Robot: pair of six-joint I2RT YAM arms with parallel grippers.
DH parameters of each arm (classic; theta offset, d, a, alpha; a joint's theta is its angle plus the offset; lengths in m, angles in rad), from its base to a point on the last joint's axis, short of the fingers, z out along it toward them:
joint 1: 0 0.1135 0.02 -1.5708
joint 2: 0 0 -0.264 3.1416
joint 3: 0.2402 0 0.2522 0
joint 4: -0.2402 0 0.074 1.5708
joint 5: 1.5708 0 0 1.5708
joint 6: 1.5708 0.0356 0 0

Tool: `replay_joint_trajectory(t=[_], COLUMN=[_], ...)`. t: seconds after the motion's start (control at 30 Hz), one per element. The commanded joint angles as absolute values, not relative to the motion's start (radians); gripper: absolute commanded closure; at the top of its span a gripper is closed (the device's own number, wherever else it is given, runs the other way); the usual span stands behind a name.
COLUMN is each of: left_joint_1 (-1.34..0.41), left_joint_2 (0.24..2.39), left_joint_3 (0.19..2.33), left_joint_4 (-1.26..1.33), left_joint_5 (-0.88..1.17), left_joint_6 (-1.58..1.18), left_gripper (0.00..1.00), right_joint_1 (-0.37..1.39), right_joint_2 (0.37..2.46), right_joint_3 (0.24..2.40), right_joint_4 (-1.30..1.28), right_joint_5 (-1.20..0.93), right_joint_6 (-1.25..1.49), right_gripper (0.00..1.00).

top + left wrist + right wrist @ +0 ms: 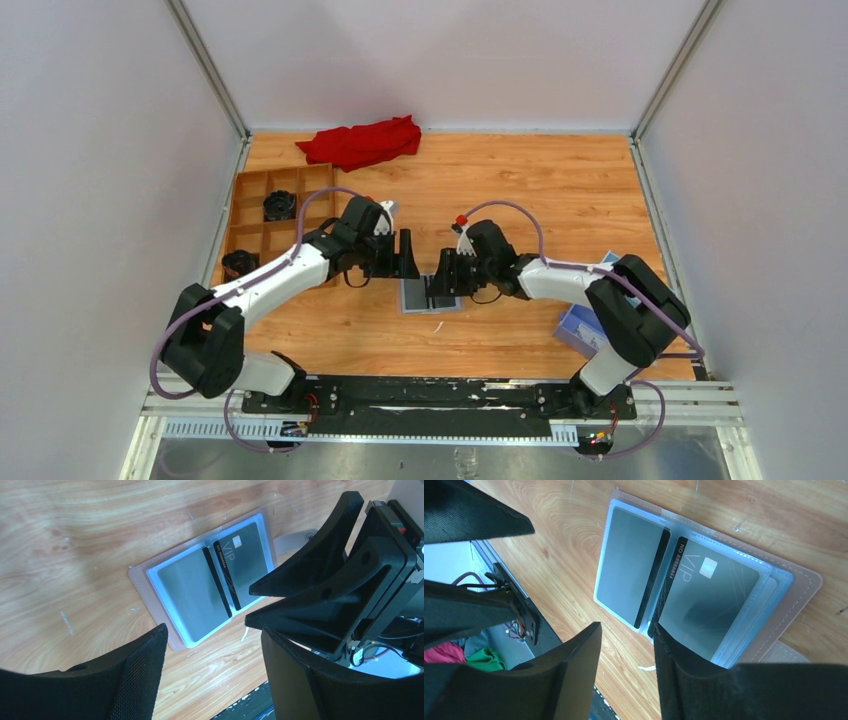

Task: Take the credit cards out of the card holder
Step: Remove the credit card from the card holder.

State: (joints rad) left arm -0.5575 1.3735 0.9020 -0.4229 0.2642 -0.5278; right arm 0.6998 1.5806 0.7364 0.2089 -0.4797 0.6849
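Wood-grain table [560, 185], white walls [100, 150], even light.

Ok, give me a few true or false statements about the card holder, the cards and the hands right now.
1. The card holder lies open on the table. True.
2. Both cards are out of it. False: the striped card and the VIP card sit inside it.
3. The left hand grips a card. False: it is open and empty.
4. A red cloth lies at the table's far edge. True.
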Motion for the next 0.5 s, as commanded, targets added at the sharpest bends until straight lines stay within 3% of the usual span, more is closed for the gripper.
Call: replay_joint_trajectory(t=[0.0, 0.13, 0.27, 0.47], left_joint_1=[-0.552, -0.552, -0.552, -0.552], left_joint_2=[1.391, 1.408, 1.429, 1.473], left_joint_3=[0.82, 0.772, 0.755, 0.748], left_joint_4=[-0.235, -0.166, -0.151, -0.165], left_joint_5=[0.342, 0.342, 0.315, 0.257], left_joint_6=[-0.598, -0.637, -0.65, -0.636], left_gripper=[0.27, 0.33, 0.46, 0.54], right_joint_1=[0.693, 0.693, 0.693, 0.689], right_joint_2=[1.633, 1.7, 1.72, 1.719], right_joint_3=[0.763, 0.793, 0.794, 0.783], right_joint_4=[0.2, 0.224, 0.253, 0.23], right_joint_5=[-0.493, -0.528, -0.514, -0.45], right_joint_6=[0.693, 0.709, 0.737, 0.75], right_gripper=[0.58, 0.67, 0.67, 0.66])
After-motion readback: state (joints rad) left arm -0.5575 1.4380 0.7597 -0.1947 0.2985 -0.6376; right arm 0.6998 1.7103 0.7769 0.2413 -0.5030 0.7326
